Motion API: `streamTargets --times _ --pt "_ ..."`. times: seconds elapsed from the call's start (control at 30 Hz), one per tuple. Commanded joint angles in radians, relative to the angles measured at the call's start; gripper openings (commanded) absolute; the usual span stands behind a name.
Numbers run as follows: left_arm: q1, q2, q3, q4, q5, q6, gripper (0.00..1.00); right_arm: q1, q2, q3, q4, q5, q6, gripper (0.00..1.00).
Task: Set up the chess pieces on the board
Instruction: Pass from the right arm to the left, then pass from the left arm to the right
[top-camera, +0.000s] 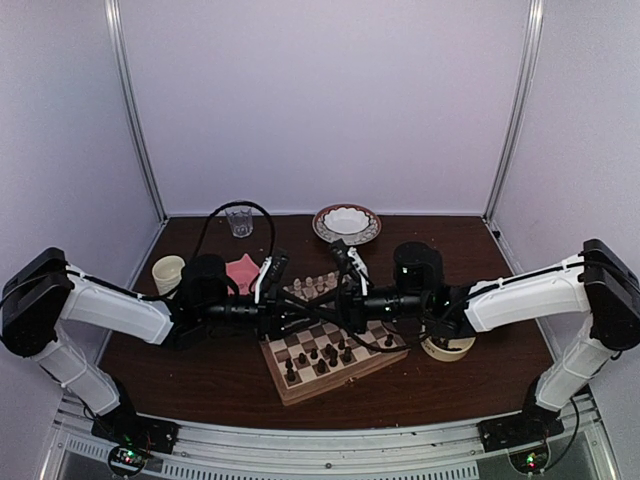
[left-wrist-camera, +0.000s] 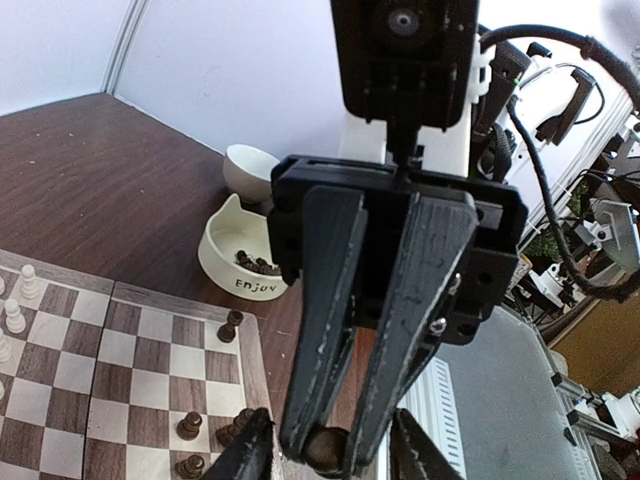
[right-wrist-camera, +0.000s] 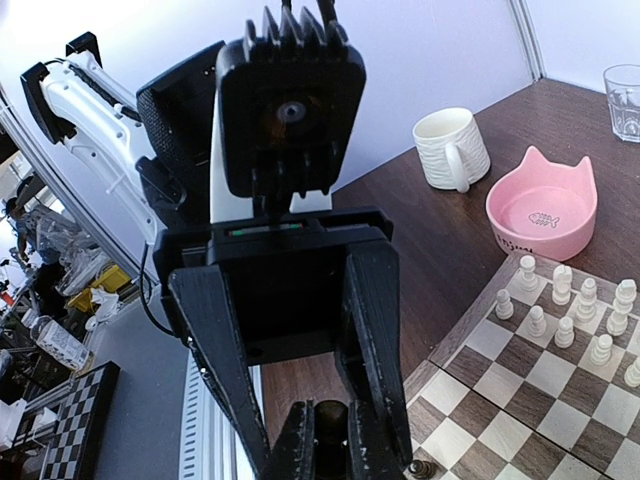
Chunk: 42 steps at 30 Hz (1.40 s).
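The dark brown wooden tabletop (top-camera: 190, 375) is the largest thing in view. Two white-and-black arms reach across it from either side and meet above the square wooden chessboard with light and dark checks and a plain border (top-camera: 345, 377). Over the board's middle, the left gripper (right-wrist-camera: 328, 455) has its fingers spread wide, one on each side of the tips of the right gripper (left-wrist-camera: 327, 445).

Far behind the board lies a round patterned plate (top-camera: 321, 228) holding a white bowl (top-camera: 346, 218). Just off the board's right edge sits a cream cat-eared bowl lettered "Enjoy" (left-wrist-camera: 232, 262). A pink cat-eared bowl (right-wrist-camera: 540, 215) stands by the board's far left corner. A cream ribbed mug (right-wrist-camera: 450, 148) is further left of the board, and a clear drinking glass (right-wrist-camera: 622, 100) is further back.

Pale cream chessmen (right-wrist-camera: 563, 285) line the board's far rows. Dark brown chessmen (top-camera: 322, 352) stand scattered on its near half, and more dark pieces (left-wrist-camera: 256, 265) lie inside the cream bowl.

A single round-topped dark brown chessman (left-wrist-camera: 324, 452) is pinched between the right gripper's fingers, in the air above the board.
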Motion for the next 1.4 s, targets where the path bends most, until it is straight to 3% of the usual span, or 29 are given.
streamTargets --times 0.0,0.17,0.37,0.57,0.7,0.8,1.07,1.17,1.37 --pt "-0.003 0.014 0.002 0.049 0.007 -0.004 0.42 0.006 -0.042 -0.022 0.043 0.019 0.011 0.06" --pt "-0.002 0.015 0.008 0.04 0.012 -0.006 0.42 0.006 -0.047 -0.027 0.05 0.02 0.016 0.06" --pt "-0.002 0.018 0.012 0.045 0.02 -0.007 0.23 0.006 -0.033 -0.022 0.054 0.011 0.022 0.06" --pt "-0.002 0.016 0.013 0.047 0.026 -0.008 0.11 0.006 -0.018 -0.016 0.06 0.0 0.03 0.07" --pt "-0.002 0.01 0.013 0.034 0.019 -0.002 0.06 0.006 -0.019 -0.016 0.054 -0.002 0.023 0.16" --pt "-0.002 0.001 0.02 -0.01 0.004 0.021 0.06 0.006 -0.037 -0.016 0.035 0.012 0.009 0.32" --pt "-0.008 -0.046 0.063 -0.252 -0.101 0.186 0.05 0.0 -0.158 0.016 -0.21 0.126 -0.041 0.54" --pt "-0.022 -0.064 0.08 -0.343 -0.149 0.256 0.05 -0.004 -0.166 0.077 -0.365 0.171 -0.076 0.54" --pt "-0.064 -0.088 0.116 -0.464 -0.248 0.382 0.05 -0.004 -0.144 0.137 -0.507 0.19 -0.119 0.46"
